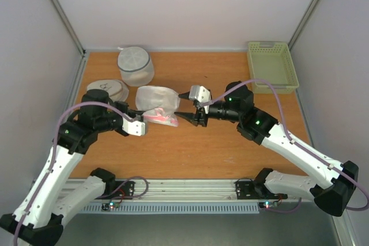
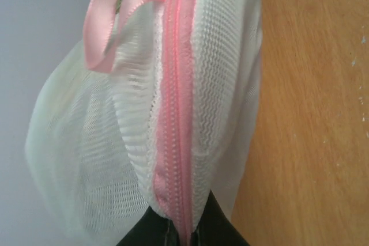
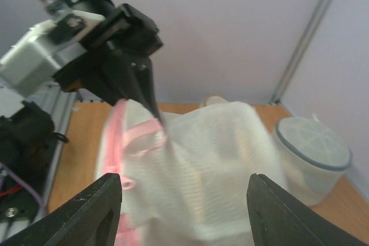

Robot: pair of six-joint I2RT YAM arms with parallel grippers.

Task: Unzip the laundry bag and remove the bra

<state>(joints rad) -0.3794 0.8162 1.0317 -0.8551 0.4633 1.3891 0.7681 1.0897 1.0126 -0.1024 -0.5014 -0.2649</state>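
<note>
While the left claw (image 3: 154, 110) clamps the round white mesh laundry bag (image 1: 155, 99), the spread right claw (image 1: 179, 105) should search its pink zipper band (image 2: 176, 113).

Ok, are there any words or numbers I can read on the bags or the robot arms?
No words or numbers can be read in any view.
Dark mark on top of the flat white bag: too small to read.
The laundry bag, the grey-banded mesh drum, the green basket and the arms show no print.
</note>
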